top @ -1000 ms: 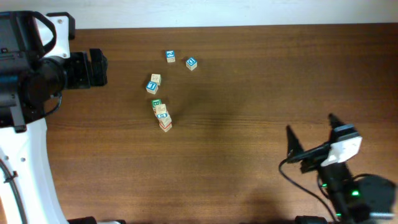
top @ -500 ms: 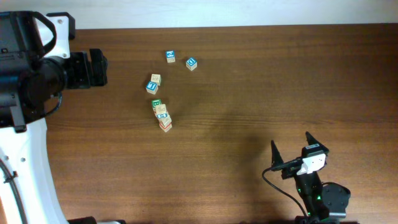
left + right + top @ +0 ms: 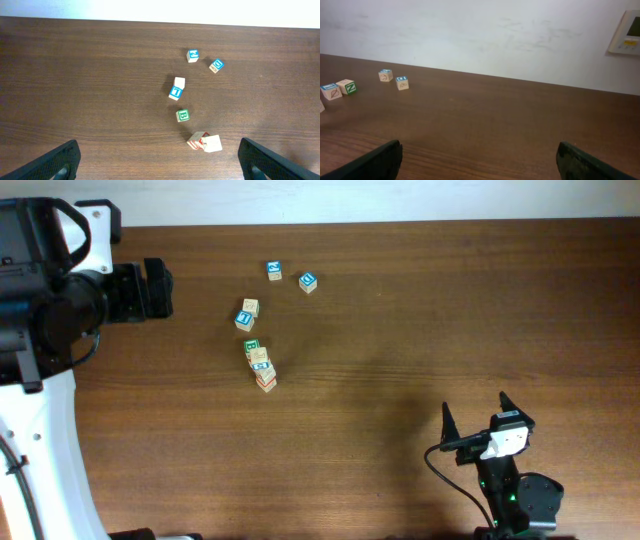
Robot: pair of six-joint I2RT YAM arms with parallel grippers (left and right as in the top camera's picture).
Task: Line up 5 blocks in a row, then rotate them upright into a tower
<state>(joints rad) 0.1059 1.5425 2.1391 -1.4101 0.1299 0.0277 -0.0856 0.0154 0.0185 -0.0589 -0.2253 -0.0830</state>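
Several small wooden blocks lie scattered on the brown table [image 3: 400, 320], left of centre. Two blue-marked blocks [image 3: 273, 271] [image 3: 307, 281] sit farthest back. A tan and blue pair [image 3: 247, 313] is in front of them. A green-marked block [image 3: 252, 347] sits a little behind a short row ending in a red-marked block [image 3: 265, 379]. My left gripper [image 3: 160, 288] hangs open to the left of the blocks, nothing between its fingers [image 3: 57, 160]. The red-marked block [image 3: 199, 141] lies near its right finger in the left wrist view. My right gripper [image 3: 475, 408] stands open near the front right, far from the blocks [image 3: 385, 75].
The table's far edge meets a white wall [image 3: 485, 35] with a pale panel [image 3: 626, 32] at the right. The right arm's base and its black cable [image 3: 455, 480] sit at the front edge. The left arm's white body [image 3: 40, 430] fills the left side.
The right arm has drawn back toward the front edge and to the left, its gripper still open. The left arm and the blocks have not moved.
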